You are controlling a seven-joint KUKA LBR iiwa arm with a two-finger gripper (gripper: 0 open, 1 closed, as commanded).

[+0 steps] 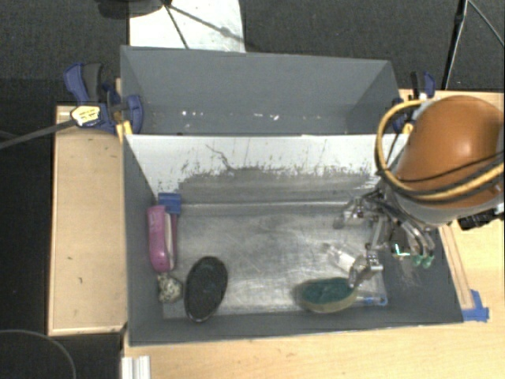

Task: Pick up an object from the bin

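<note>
Progress: nothing looks lifted yet; I'd say the pick is at the reaching-in stage, with the grasp and the lift out of the bin both left to do.
End effector: low in the bin's near right corner, just over the right end of a green oval thing; open or closed, I cannot tell from here.
Nearest thing: that green oval, flattish, dark teal on top with a paler rim, lying on the bin floor.
Also close: a small clear scrap just beside it.
Far side: a pink bar, a dark oval and a small grey lump, well apart at the left.
</note>
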